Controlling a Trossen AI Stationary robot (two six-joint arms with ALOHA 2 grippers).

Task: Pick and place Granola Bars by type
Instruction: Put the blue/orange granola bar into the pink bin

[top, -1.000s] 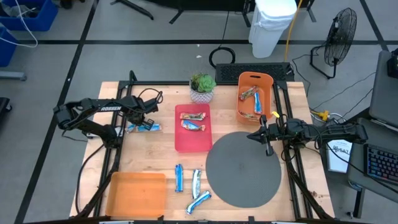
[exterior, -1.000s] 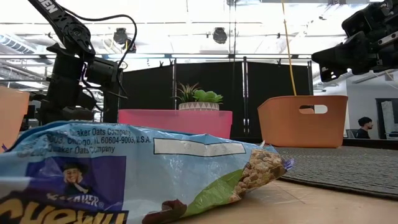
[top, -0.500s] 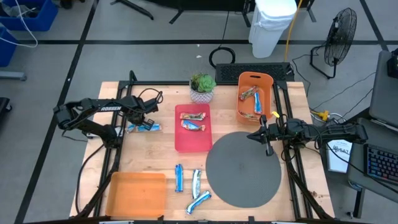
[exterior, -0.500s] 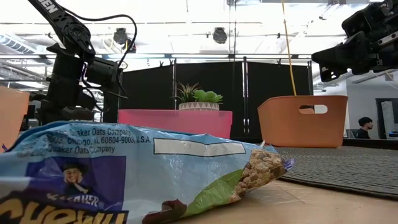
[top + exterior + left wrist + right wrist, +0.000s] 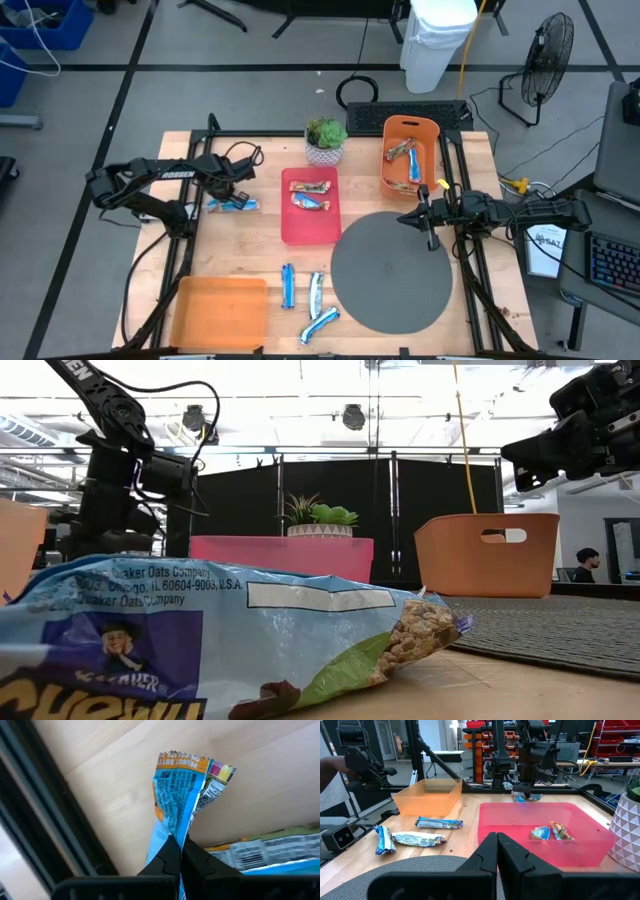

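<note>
left gripper (image 5: 179, 851) pinching blue granola bar (image 5: 176, 795); right gripper (image 5: 424, 222) idle, closed.

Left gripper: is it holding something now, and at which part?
Yes. The left gripper is shut on a blue granola bar, pinching its wrapper at one end. The right gripper holds nothing.
</note>
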